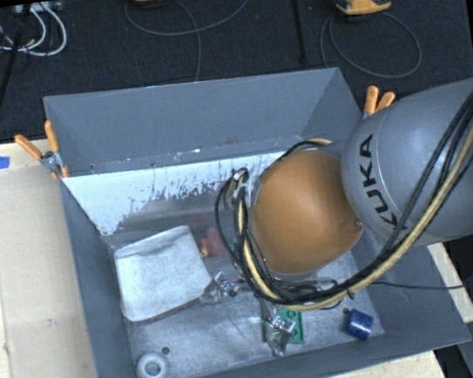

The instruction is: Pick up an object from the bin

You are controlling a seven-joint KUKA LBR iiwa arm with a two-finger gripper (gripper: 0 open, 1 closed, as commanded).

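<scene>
the white folded cloth (161,272) lies by the bin's (98,292) left wall, long side running left to right, its lower right corner just beside what shows of the gripper (222,289). the arm reaches in over the right rim, wrist down under its orange cover (302,213). whether the gripper is wide or narrow i cannot tell.

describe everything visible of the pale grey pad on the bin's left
The pale grey rectangular pad looks like soft, speckled fabric or foam, with rounded corners and a raised upper edge. It lies flat, slightly skewed, on the floor of the grey metal bin, in its left half near the left wall. A small pinkish thing sits at its upper right corner; a small shiny metal piece lies by its lower right corner, contact unclear.
</scene>
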